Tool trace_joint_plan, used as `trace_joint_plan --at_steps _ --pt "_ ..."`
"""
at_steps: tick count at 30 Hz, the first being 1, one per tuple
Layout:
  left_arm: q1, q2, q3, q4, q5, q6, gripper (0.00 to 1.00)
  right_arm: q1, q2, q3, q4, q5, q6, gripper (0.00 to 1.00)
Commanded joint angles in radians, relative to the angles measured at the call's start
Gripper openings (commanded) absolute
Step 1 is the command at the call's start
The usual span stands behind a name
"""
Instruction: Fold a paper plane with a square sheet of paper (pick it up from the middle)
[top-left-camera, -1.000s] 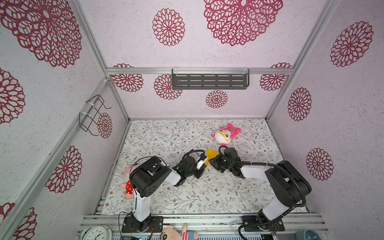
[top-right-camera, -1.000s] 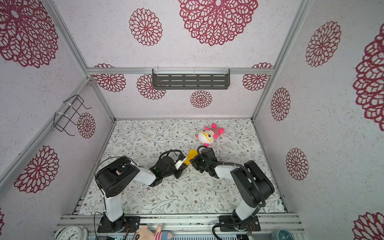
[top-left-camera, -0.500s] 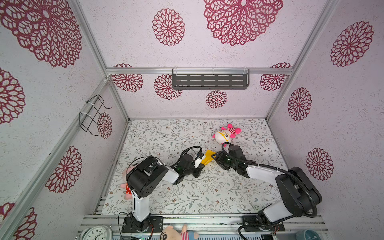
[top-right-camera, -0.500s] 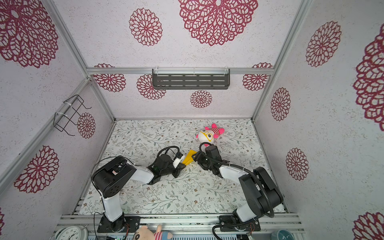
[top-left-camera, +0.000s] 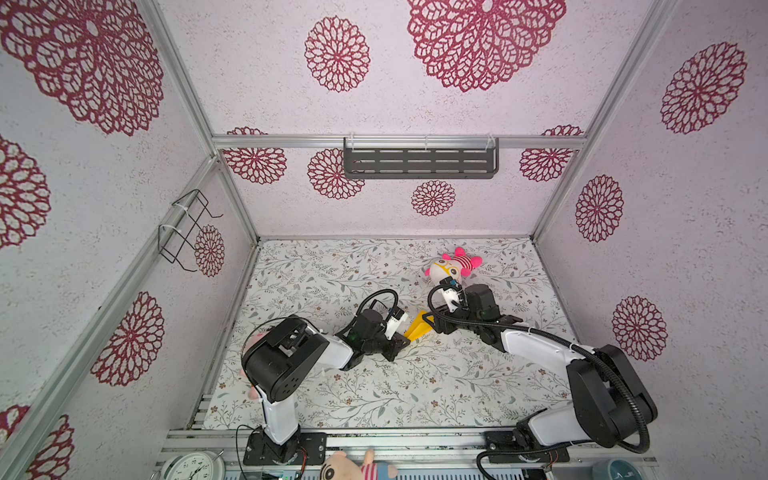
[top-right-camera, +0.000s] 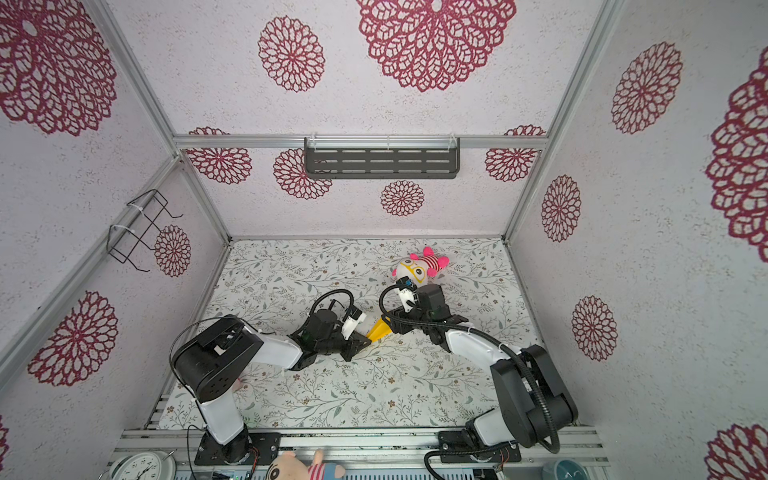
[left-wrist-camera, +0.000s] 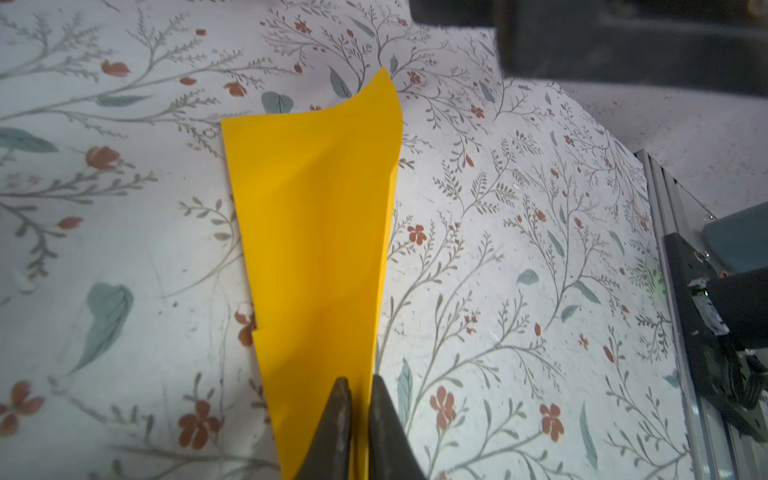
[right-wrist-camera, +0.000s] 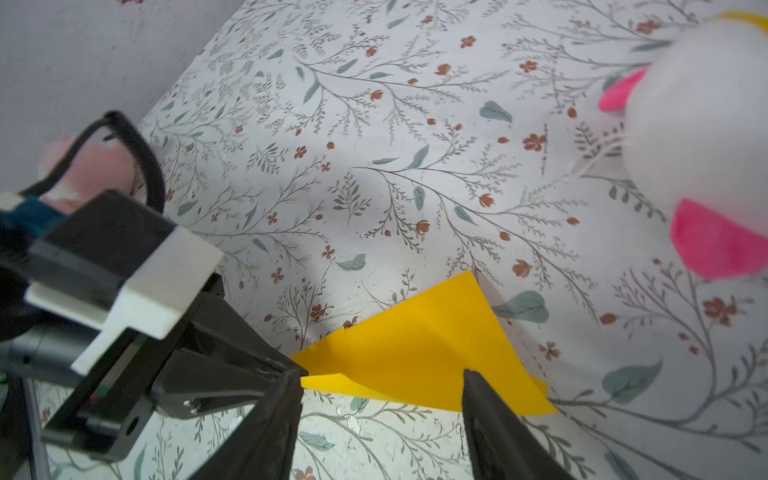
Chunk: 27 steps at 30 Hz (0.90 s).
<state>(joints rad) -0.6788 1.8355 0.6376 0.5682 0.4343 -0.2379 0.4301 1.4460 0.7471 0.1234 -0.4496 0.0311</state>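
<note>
The paper plane (top-left-camera: 419, 328) lies on the table (top-left-camera: 332, 270), plush toy (top-left-camera: 451, 266) behind it.

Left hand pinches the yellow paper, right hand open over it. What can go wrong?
1. Left hand pinches only the narrow tip of the paper plane; a tug may slip or tear it.
2. The wide end curls up, so folds may spring open.
3. Right hand, open, sits near the plush toy and may bump it.

The left arm (top-left-camera: 338, 353) and right arm (top-left-camera: 536, 345) pair glossy white link shells with bulky black joint housings on screwed black base plates (top-left-camera: 313, 446). A ribbed black cable (top-left-camera: 540, 331) runs along the right arm; dark, tapered fingers (left-wrist-camera: 340, 419) end each.
</note>
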Motion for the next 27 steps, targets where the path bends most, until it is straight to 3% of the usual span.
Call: trace_joint_plan --at_steps 1,6,10,17,27 --pt "0.01 -0.025 -0.024 0.037 0.02 0.006 0.12 -0.059 0.027 0.056 -0.072 -0.188 -0.254 0.64" --pt "0.012 -0.027 -0.036 0.046 0.015 0.023 0.12 -0.062 0.086 0.128 -0.263 -0.218 -0.504 0.64" --pt "0.02 -0.034 -0.043 0.055 0.032 0.032 0.12 -0.062 0.131 0.171 -0.339 -0.196 -0.602 0.64" --pt "0.028 -0.051 -0.016 -0.008 0.074 0.073 0.12 -0.062 0.23 0.27 -0.428 -0.237 -0.685 0.6" --pt "0.034 -0.044 0.044 -0.108 0.099 0.135 0.12 -0.06 0.336 0.397 -0.656 -0.341 -0.837 0.41"
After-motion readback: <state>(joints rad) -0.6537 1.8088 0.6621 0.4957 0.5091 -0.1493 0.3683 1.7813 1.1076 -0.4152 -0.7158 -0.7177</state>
